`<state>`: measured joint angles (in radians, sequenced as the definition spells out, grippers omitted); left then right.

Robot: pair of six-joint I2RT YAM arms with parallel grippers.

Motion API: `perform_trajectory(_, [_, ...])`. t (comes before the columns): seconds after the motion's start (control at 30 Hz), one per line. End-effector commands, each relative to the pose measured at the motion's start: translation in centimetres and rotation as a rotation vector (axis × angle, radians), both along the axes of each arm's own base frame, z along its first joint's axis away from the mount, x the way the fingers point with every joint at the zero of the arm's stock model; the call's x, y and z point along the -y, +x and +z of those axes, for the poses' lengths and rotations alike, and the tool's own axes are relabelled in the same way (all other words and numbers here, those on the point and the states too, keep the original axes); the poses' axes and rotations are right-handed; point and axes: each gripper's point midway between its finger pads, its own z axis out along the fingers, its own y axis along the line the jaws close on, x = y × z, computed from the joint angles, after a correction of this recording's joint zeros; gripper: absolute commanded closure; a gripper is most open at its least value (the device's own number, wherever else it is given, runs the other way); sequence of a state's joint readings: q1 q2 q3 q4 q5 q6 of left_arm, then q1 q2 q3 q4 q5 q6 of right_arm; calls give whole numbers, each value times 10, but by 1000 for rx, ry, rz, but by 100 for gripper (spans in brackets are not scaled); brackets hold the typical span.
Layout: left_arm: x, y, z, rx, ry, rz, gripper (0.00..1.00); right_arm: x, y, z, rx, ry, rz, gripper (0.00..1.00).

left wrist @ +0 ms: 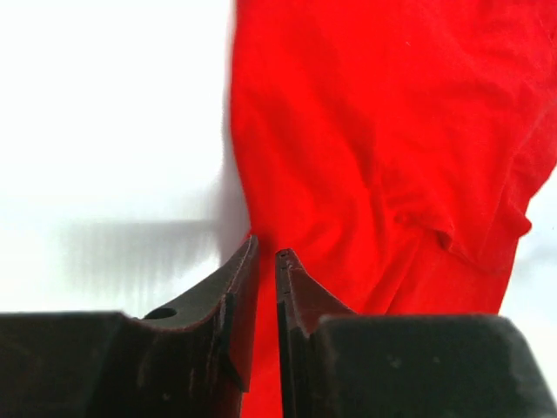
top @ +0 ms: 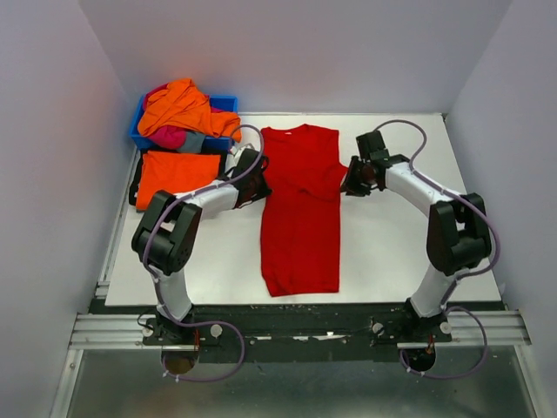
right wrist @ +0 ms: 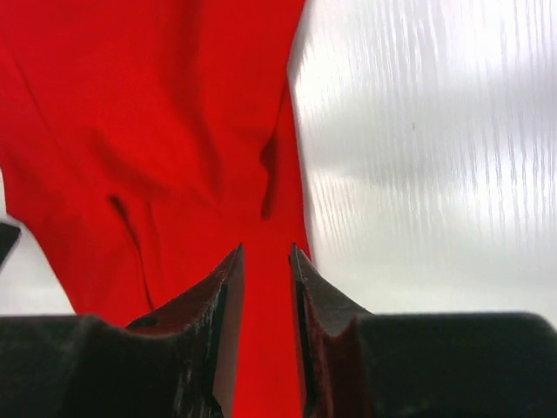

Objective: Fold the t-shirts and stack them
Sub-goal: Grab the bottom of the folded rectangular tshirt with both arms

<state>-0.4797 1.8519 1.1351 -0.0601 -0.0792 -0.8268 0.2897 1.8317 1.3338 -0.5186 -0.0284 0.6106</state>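
Jaws slightly apart, empty: left gripper (top: 259,181) and right gripper (top: 352,179) flank red shirt (top: 300,222), lying lengthwise, collar far; both equally near.

1. Table (top: 392,252): a white, matte top that fills the middle of the overhead view. In both wrist views it shows as a bright, faintly streaked surface.
2. Bin (top: 228,103): blue plastic, at the table's far left corner, close to the back wall. Only parts of its rim and wall show.
3. Back wall (top: 296,52), left wall (top: 52,174) and right wall (top: 513,131): plain pale grey panels closing the table in on three sides.
4. Rail (top: 296,331): a silver slotted metal bar running along the near edge.
5. Dark strip (top: 287,311): lies between the rail and the white top.
6. Floor panel (top: 348,387): dull grey, below the rail.
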Motion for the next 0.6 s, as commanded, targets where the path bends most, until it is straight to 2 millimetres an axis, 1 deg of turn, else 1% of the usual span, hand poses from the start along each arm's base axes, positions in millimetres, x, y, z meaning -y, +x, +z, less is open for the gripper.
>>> perform_trajectory(0.0, [-26,10,9,-6,67,-9,70,-7,-32,-2,16,53,70,62])
perform_trajectory(0.03, [-27,19,14,3,63,-2,68,-8,-41,-7,9,54,80,60])
perform_trajectory(0.07, [-28,28,19,21,58,5,63,-9,-49,-10,1,51,89,59])
perform_trajectory(0.13, [-29,46,21,30,59,14,54,-10,-64,-19,-8,48,100,58])
perform_trajectory(0.17, [-27,60,30,44,54,21,50,-12,-73,-22,-14,56,113,56])
perform_trajectory(0.2, [-29,70,28,40,62,29,49,-14,-82,-26,-25,62,119,56])
perform_trajectory(0.23, [-29,81,30,43,67,37,46,-17,-90,-30,-32,67,131,55])
perform_trajectory(0.3, [-28,98,21,24,78,40,46,-23,-107,-37,-51,73,153,53])
perform_trajectory(0.33, [-28,107,20,23,80,43,46,-23,-115,-41,-59,69,155,51])
perform_trajectory(0.37, [-28,114,13,11,83,45,46,-26,-122,-43,-61,80,162,51])
perform_trajectory(0.4, [-27,121,11,6,79,47,46,-28,-130,-47,-73,89,168,51])
perform_trajectory(0.47, [-28,132,-6,-20,84,50,47,-28,-147,-56,-101,98,177,51])
perform_trajectory(0.57, [-25,150,-18,-39,48,47,52,-32,-164,-60,-124,107,202,52])
